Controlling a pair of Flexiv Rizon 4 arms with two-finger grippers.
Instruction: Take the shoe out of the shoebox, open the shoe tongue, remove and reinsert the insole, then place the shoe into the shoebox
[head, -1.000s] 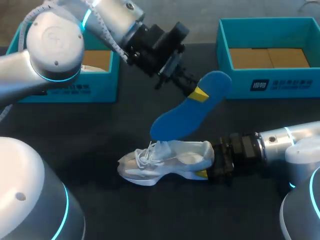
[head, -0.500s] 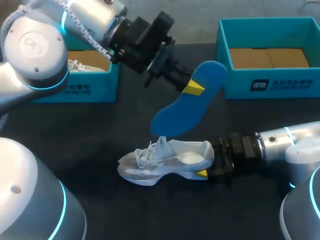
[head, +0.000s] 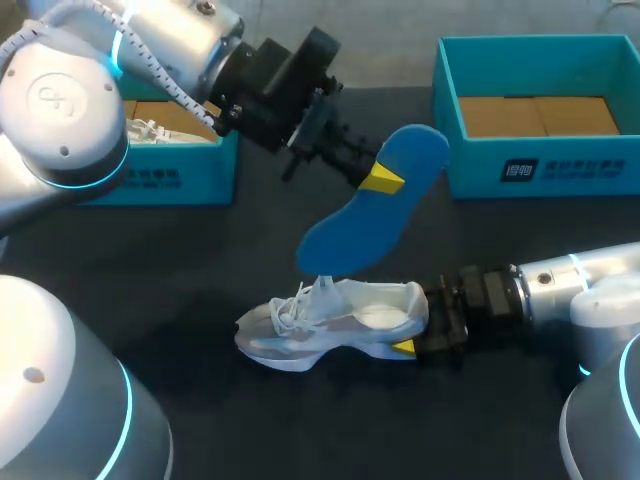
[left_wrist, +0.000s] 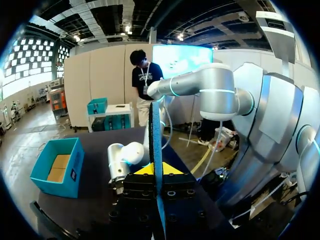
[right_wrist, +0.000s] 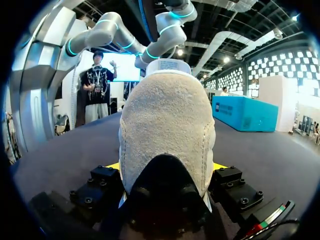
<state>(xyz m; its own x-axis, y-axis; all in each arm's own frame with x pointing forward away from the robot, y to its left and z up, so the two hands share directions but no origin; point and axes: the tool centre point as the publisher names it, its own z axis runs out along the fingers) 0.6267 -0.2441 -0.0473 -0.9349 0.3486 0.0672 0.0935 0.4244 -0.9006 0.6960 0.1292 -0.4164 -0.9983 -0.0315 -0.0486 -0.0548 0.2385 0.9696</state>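
Left gripper (head: 382, 180): eased back leftward, clamped on the blue insole (head: 365, 225) (seen edge-on from its own wrist).
Shoe (head: 330, 322): white, lay on the table, heel pinched by the right gripper (head: 412, 325).
Insole: hung tilted, toe end just above the laces.

Our left arm (head: 70, 110) was built of fat, rounded silver-grey housings, with a thin ring of cyan light at each joint. A white cable (head: 160, 78) flecked with dark marks ran along its shell to the wrist. There the metal gave way to black, blocky parts, and the left gripper (head: 380, 180) ended in bright yellow tips. Our right arm (head: 590, 280) had the same silver shell and cyan ring, then stepped black collars, then the yellow-tipped right gripper (head: 410, 335). Close up, both gripper bodies were matte black blocks studded with round recessed screws (left_wrist: 171, 193). Nearest us sat two big grey domes (head: 50, 380), each with a cyan band.
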